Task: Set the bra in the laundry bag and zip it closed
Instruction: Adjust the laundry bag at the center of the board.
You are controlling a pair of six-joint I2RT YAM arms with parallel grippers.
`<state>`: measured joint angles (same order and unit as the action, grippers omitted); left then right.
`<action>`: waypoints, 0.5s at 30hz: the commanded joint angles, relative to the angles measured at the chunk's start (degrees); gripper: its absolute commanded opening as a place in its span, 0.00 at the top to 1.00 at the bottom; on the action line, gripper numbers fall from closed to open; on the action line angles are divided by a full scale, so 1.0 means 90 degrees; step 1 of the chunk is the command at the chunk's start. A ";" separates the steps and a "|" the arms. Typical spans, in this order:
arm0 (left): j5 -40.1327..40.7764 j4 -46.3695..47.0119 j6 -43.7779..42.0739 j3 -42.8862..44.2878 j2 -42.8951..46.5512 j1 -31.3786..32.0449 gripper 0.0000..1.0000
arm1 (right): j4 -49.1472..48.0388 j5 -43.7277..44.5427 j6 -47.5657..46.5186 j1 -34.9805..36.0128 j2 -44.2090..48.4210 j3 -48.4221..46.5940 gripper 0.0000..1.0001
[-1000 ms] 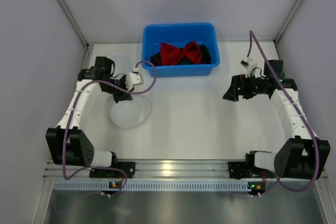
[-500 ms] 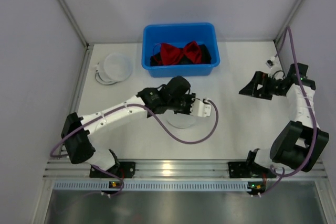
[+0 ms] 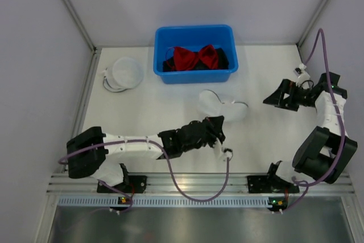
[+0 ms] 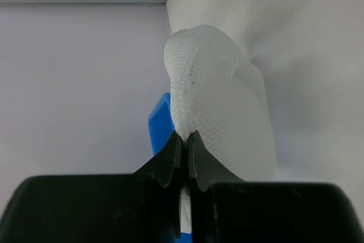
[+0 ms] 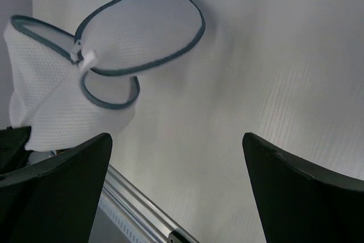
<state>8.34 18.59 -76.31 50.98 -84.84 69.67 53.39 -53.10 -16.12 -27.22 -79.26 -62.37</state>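
At the far left of the table (image 3: 170,109) lies a flat white round thing (image 3: 126,72) – what it is I cannot tell. The left arm reaches low across the near middle, and the left gripper (image 4: 185,140) has its jaws pressed together on a pinch of the laundry bag (image 3: 223,104), whose white mesh rises from the fingertips in the wrist view. The bag sits right of centre, its trimmed flap lying open and the zip pull (image 5: 85,58) showing at the seam. The bra (image 3: 196,57), red, lies in the blue bin (image 3: 195,75) against the far wall, well apart from the bag.

The right gripper (image 3: 282,96) hangs to the right of the bag with its fingers wide apart, holding nothing.

The step in hand looks like setting the bag out with its mouth open – nothing is loaded yet. Next, probably, a free gripper must lift the bra from the bin while the mouth stays open.

Bare table lies between bin and bag; the right arm works close to the right wall (image 3: 341,38), and the rail (image 3: 187,183) bounds the near edge.
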 commanded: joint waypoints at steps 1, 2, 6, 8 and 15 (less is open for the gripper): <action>0.0547 0.1245 -0.0654 -0.0973 0.0529 0.0490 1.00 | 0.0094 -0.0428 -0.0279 -0.0090 -0.0089 -0.0248 0.01; 0.0741 0.1245 -0.0565 -0.1161 0.0578 0.0685 1.00 | 0.0132 -0.0515 -0.0318 -0.0090 -0.0147 -0.0200 0.01; 0.1035 0.1235 -0.0008 -0.1923 0.0677 0.1125 1.00 | 0.0240 -0.0526 -0.0562 -0.0061 -0.0177 -0.0053 0.01; 0.1153 0.1235 0.0275 -0.2128 0.0570 0.1369 1.00 | 0.0299 -0.0526 -0.0630 -0.0032 -0.0168 0.0054 0.01; 0.1905 0.1226 0.1037 -0.2149 0.0314 0.1995 0.71 | 0.0201 -0.0253 -0.0651 0.0485 -0.0138 0.0221 0.01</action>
<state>20.99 24.88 -71.68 31.46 -82.37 85.45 55.46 -55.29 -20.16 -25.30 -80.93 -60.47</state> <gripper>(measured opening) 0.256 0.993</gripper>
